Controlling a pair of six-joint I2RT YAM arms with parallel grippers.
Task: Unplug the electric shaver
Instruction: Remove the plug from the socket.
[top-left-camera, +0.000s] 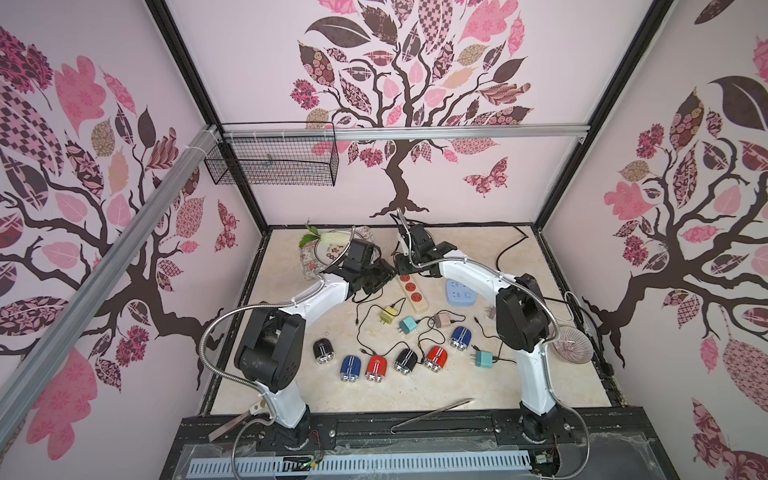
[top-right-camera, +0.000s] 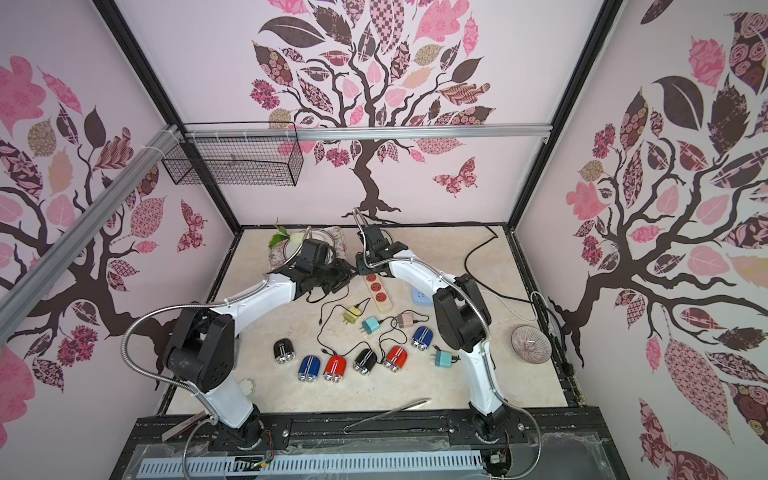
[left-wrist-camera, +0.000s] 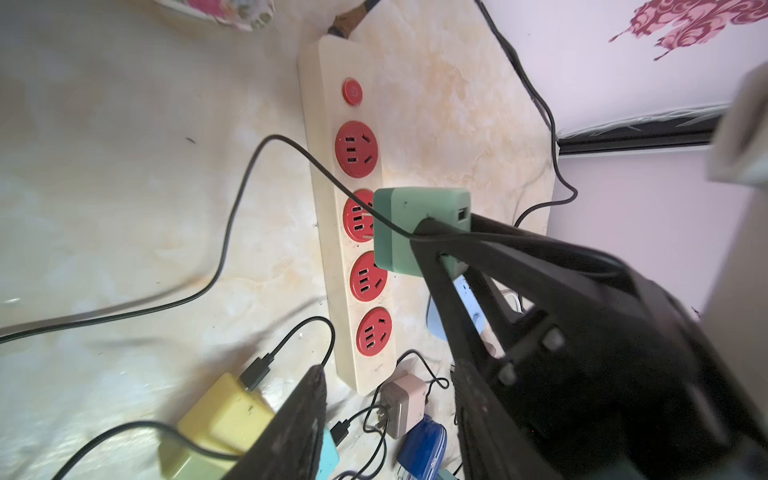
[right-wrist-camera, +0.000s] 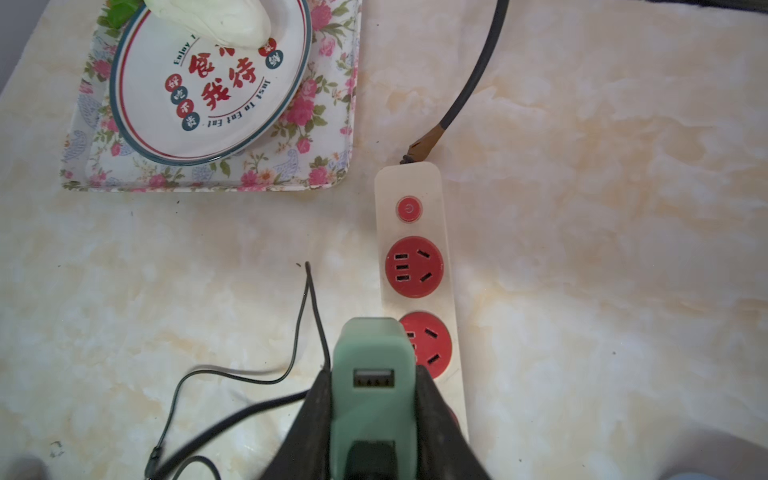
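Pull-out step: your right claw pinching green adapter, raised just over power strip, prongs seemingly clear of socket. Your left claw spread, empty, by strip end. Shavers in row on near tabletop, well apart from strip. Next: carry adapter aside, mind trailing cable, set down off strip
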